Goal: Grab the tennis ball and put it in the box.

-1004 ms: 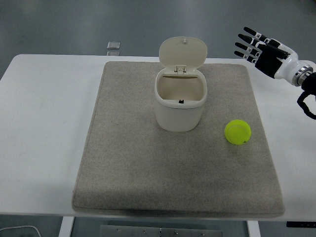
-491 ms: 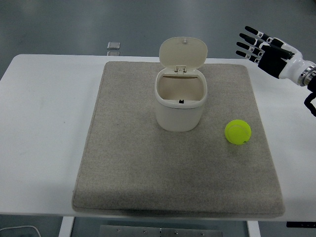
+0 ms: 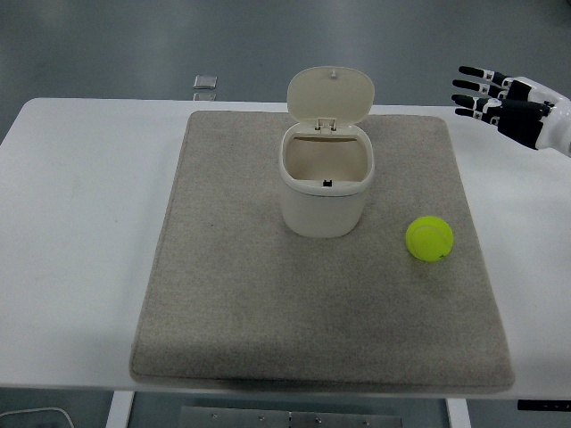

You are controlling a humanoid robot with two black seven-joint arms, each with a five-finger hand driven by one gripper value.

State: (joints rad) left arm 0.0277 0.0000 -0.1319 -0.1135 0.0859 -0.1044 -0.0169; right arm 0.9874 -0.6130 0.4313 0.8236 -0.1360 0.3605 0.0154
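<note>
Right hand (image 3: 504, 102) open at the far right edge, yellow-green tennis ball (image 3: 429, 239) not yet touched.

Black-and-white fingers are spread and hold nothing, hovering above the far right corner of the white table (image 3: 71, 196), well apart from the ball. That ball sits on the right side of the grey felt mat (image 3: 223, 303), to the right of and slightly nearer than the cream plastic box with its hinged lid (image 3: 330, 94) standing open. Cream box (image 3: 325, 192) stands in the middle of the mat's far half, and its inside looks empty. Nothing of the task seems done: reaching, grasping, lifting, carrying to the opening and releasing all remain. No left hand shows. A small grey square object (image 3: 205, 83) lies at the table's far edge.
</note>
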